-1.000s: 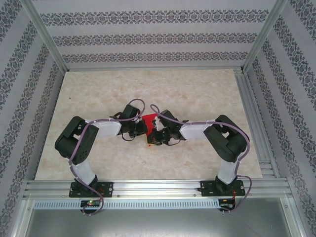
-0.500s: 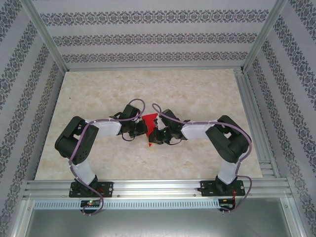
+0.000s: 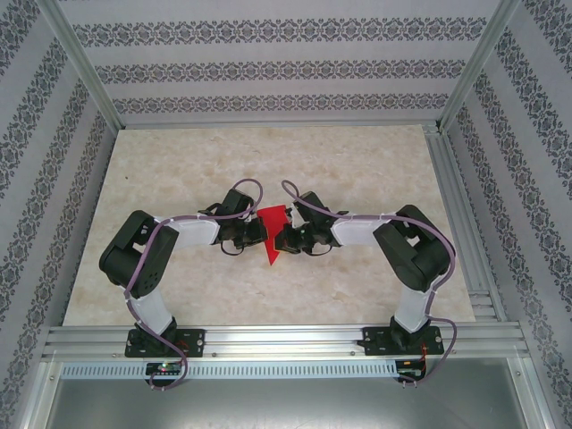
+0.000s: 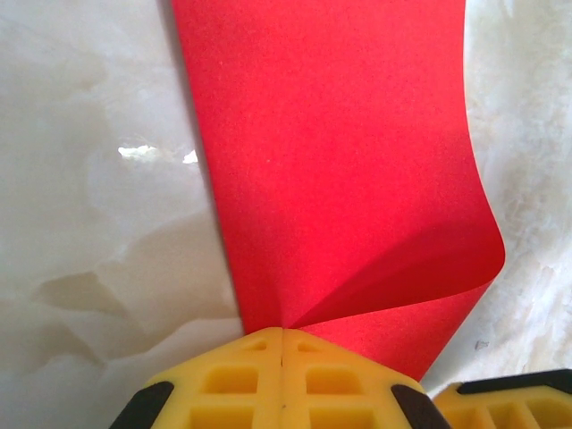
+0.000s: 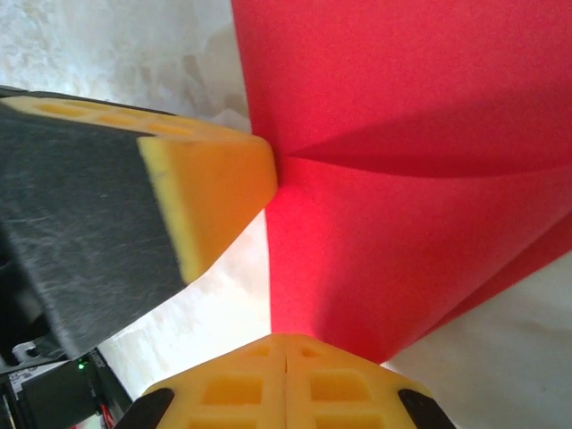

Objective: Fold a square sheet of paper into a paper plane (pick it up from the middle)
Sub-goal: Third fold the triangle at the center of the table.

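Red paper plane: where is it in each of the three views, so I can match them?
Top external: paper plane at the table's centre, between the two claws, tip toward the arm bases.
Left wrist: paper plane from the top edge down into the shut left claw.
Right wrist: paper plane at upper right, reaching down into the shut right claw.
Shared landmark: the pale marble table beside it.

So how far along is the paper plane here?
Done: the paper plane is already a narrow pointed dart. In hand: the left end effector and right end effector are both shut on its middle, one flap bowing up. Left: likely pressing that flap flat, then releasing.
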`<move>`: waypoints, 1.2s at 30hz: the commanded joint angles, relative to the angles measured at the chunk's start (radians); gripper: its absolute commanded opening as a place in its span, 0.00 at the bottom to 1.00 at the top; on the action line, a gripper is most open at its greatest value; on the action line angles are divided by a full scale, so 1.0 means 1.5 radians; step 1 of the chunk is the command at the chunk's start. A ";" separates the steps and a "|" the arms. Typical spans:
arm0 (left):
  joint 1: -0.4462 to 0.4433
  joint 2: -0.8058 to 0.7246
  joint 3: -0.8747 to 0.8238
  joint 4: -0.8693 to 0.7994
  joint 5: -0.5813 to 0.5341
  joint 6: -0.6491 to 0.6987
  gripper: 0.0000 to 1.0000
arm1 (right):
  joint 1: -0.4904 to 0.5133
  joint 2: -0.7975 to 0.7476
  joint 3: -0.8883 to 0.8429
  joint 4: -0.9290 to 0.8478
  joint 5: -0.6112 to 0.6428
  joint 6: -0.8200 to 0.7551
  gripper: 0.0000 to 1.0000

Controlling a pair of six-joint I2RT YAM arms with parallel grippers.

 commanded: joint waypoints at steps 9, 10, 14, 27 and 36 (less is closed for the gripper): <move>-0.008 0.025 -0.001 -0.047 -0.038 0.019 0.00 | -0.017 0.011 0.026 -0.026 0.020 -0.014 0.06; -0.008 0.024 -0.002 -0.048 -0.039 0.019 0.00 | -0.020 -0.005 0.029 -0.025 0.019 -0.014 0.06; -0.008 0.021 -0.001 -0.053 -0.039 0.020 0.00 | -0.033 -0.048 0.046 -0.041 0.026 -0.027 0.07; -0.009 0.018 -0.003 -0.055 -0.042 0.023 0.00 | -0.057 0.022 0.095 -0.084 0.023 -0.084 0.07; -0.008 0.018 -0.004 -0.059 -0.043 0.025 0.00 | -0.063 0.061 0.100 -0.072 0.015 -0.089 0.07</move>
